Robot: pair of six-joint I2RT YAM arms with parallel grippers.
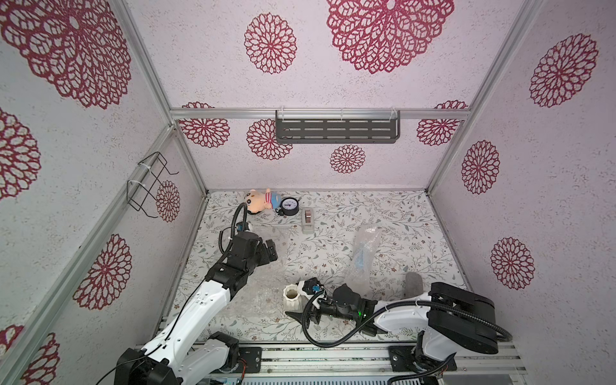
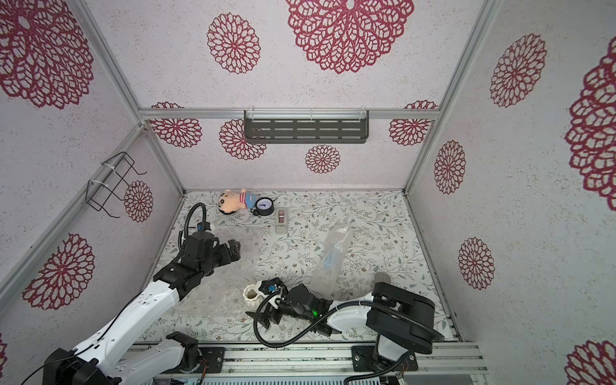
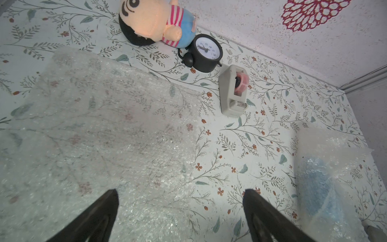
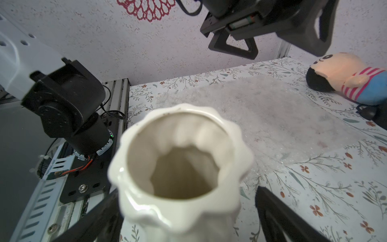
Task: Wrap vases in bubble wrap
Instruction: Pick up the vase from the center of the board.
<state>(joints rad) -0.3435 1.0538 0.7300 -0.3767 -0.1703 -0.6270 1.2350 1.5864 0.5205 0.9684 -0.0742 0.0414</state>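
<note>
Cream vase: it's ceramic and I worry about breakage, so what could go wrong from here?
The cream vase stands upright inside the open right end effector; an off-centre close could tip it. The bubble wrap sheet lies loose under the open left end effector and may slide or bunch.

Upright vase [image 1: 293, 297] stands at right edge of flat bubble wrap [image 3: 104, 125], wrapped vase [image 1: 363, 256] farther right

The ribbed vase [image 4: 182, 167] is glossy cream-white. The bubble wrap [image 3: 104, 136] is clear and milky. A second sheet [image 3: 351, 159] veils a light blue vase [image 3: 316, 188]. The tabletop [image 3: 261, 136] is white with green sprigs and rust-red flowers. The plush doll [image 3: 155, 23] wears pink-and-white stripes over blue.
</note>
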